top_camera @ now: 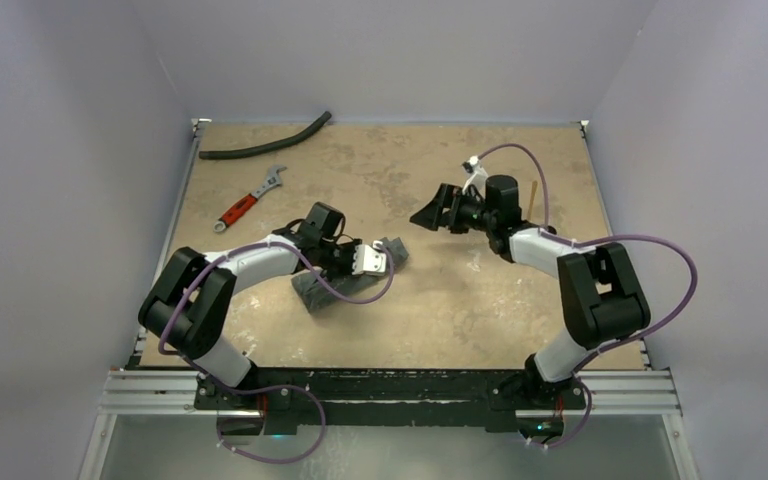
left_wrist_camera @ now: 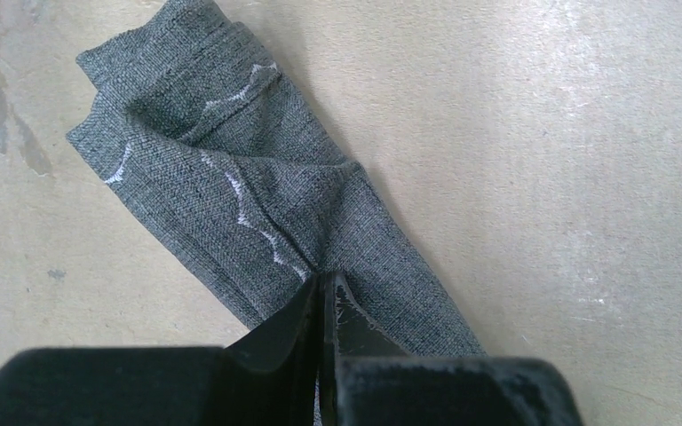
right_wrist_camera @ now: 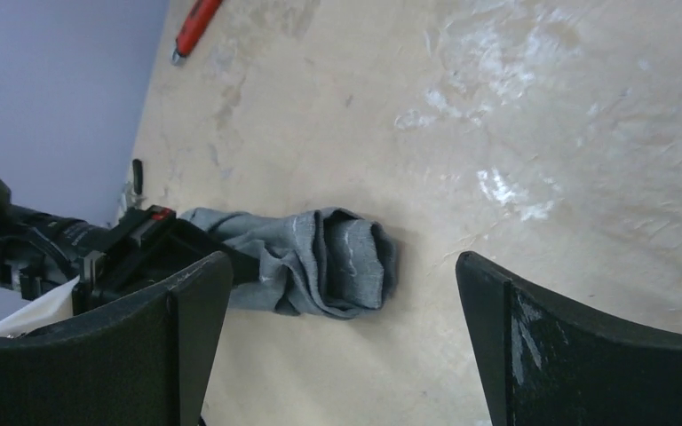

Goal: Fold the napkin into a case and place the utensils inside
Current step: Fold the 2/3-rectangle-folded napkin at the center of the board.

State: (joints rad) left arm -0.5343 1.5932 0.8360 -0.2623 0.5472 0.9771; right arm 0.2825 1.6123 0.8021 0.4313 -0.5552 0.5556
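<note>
Partly hidden
Left arm (top_camera: 260, 262) covers part of the napkin (top_camera: 312, 293); right wrist view crops the wrench (right_wrist_camera: 195, 25).

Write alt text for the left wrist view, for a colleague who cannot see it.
The left end effector is shut, pinching a fold of the grey napkin, which lies rumpled in a long strip running up and left across the tan table. Pale scalloped stitching shows along its folds.
</note>
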